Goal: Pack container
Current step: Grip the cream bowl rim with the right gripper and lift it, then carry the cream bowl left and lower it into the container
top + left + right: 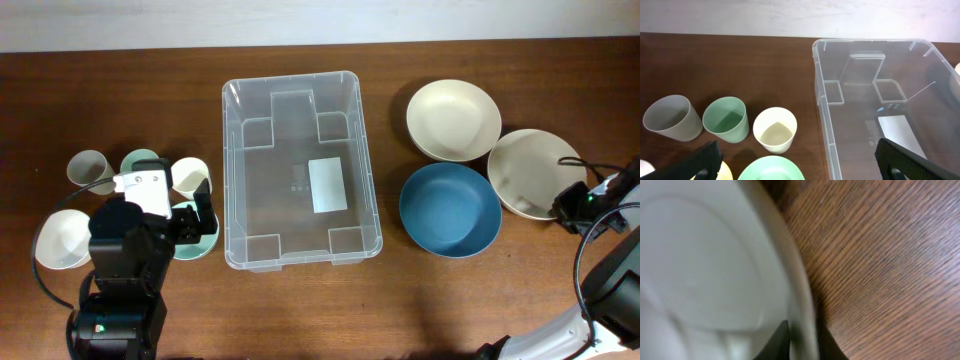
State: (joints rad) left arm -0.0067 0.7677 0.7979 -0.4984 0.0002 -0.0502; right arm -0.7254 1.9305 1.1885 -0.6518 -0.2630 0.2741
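Observation:
The clear plastic container [233, 170] stands empty in the middle of the table, with a white label on its base; its near wall also shows in the left wrist view [824, 107]. My left gripper [200, 218] is open and empty just left of the container, hovering over a green bowl [771, 170]; its fingers [696, 165] stand wide apart. My right gripper [566, 206] is at the far right, shut on the rim of a cream plate [528, 170]. In the right wrist view the jaws sit on either side of that plate's rim [802, 305].
A grey cup [670, 117], a green cup [726, 119] and a cream cup [775, 129] stand left of the container. A white bowl [62, 240] is at the far left. A cream bowl [453, 120] and a blue bowl [450, 208] sit right of the container.

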